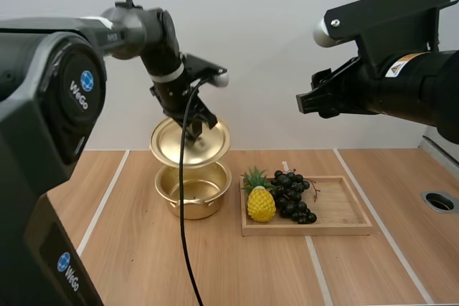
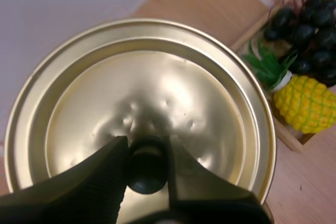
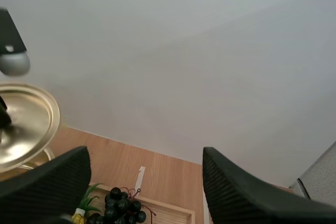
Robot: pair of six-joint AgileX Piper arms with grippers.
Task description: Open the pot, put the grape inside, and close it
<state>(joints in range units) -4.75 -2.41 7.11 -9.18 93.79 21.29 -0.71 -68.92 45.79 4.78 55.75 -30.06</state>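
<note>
Your left wrist view confirms the left claw pinching the knob of the lid; the high view adds the pot open beneath it. Your right claw stands wide, raised, empty. Grapes lie in the tray beside a pineapple, on the tabletop.

The left arm is glossy black with blue WeGo badges and a white wrist band. The right arm, black too, bears a yellow-and-white warning label and a bracket with two silver screws. The right gripper has ribbed black fingers.
</note>
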